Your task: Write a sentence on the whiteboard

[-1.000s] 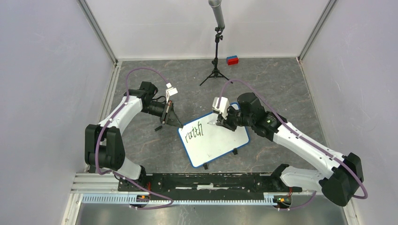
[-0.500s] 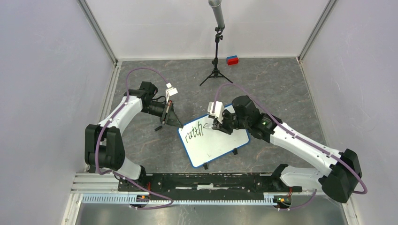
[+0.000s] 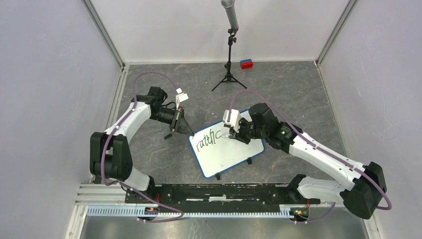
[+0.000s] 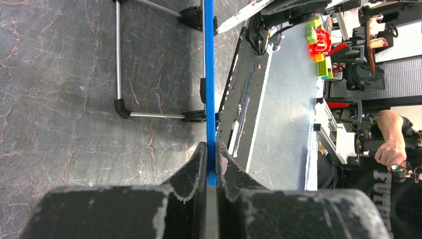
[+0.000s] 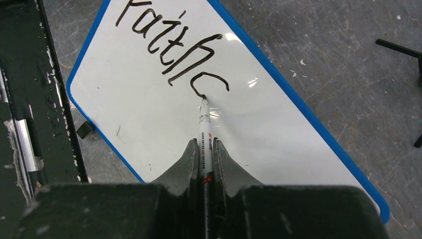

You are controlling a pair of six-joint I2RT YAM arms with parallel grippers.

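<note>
The whiteboard [image 3: 230, 153], white with a blue rim, lies tilted on the grey table. My left gripper [image 3: 187, 130] is shut on the rim at the board's far left corner. The left wrist view has that blue rim [image 4: 209, 74] edge-on between the fingers of the left gripper [image 4: 211, 152]. My right gripper [image 3: 234, 132] is shut on a white marker [image 5: 203, 122]. The marker's tip touches the whiteboard [image 5: 259, 134] at the low end of a curved stroke. The word [image 5: 166, 47] reads "raith" in black, followed by that new curve. In the right wrist view, my right gripper [image 5: 204, 145] hangs over the board's middle.
A black tripod stand [image 3: 228, 67] and a red and blue block [image 3: 246, 63] are at the back of the table. A small black piece [image 3: 168, 136] lies left of the board. The black mounting rail [image 3: 219, 191] runs along the near edge. Enclosure walls stand on both sides.
My right gripper moved a little, and a curved stroke has appeared after "raith". The left arm and the board have not moved.
</note>
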